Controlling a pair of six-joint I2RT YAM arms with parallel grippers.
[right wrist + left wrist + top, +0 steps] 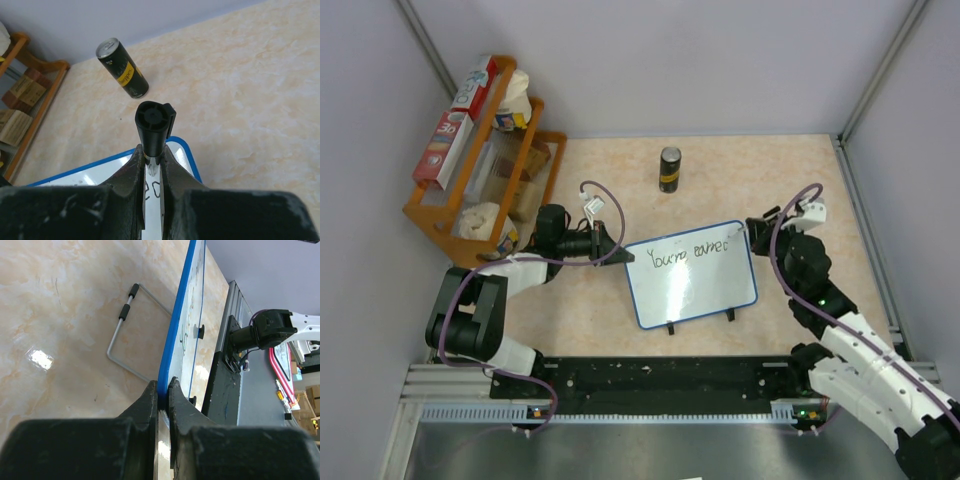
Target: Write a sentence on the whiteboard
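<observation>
- The board was gripped by its blue rim between the fingers of the clenched left gripper
- A black marker was grasped in the right gripper, butt end up, over the board's corner
- The writing, one line, was seen just left of that gripper
- A can was seen beyond it
</observation>
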